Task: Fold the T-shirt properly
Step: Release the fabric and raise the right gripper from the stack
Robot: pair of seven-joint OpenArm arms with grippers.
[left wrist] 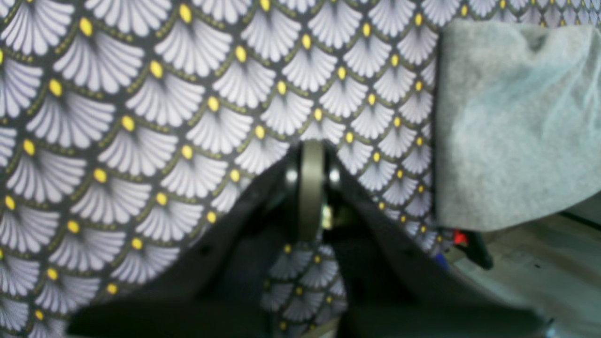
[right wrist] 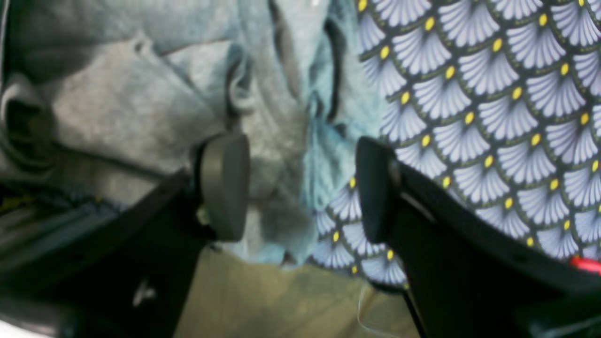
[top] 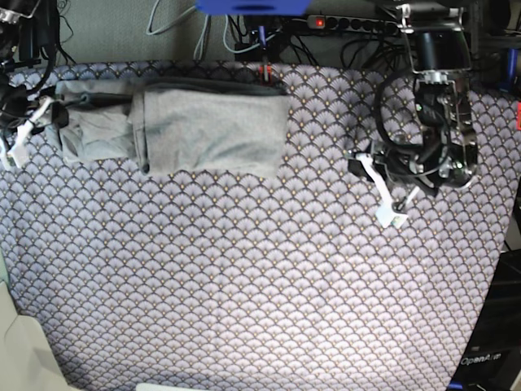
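**T-shirt folded at the far edge, right jaws spread over its end**

The T-shirt (top: 203,130) is seen lying along the far edge of the tablecloth (top: 260,285), folded into a long grey band with a thicker, bunched part at one end. In the right wrist view, the rumpled grey fabric (right wrist: 155,103) is found between and beyond the jaws of the right gripper (right wrist: 300,188), which are held wide apart. The left-hand pad (right wrist: 224,185) is set over the cloth, though contact cannot be told; the right-hand finger is set over the patterned tablecloth just beside the shirt's edge. No fabric is pinched between them. The table's edge and a bare floor are seen below the jaws.

In the left wrist view, the left gripper (left wrist: 310,188) is shown with its jaws pressed together and nothing caught between them. Only the scale pattern of the tablecloth (left wrist: 141,141) lies directly ahead of the jaws. A smooth folded end of the T-shirt (left wrist: 512,126) is seen well off to the right of the closed jaws, apart from them. From the base view, the left gripper (top: 391,204) is seen standing well apart from the shirt.
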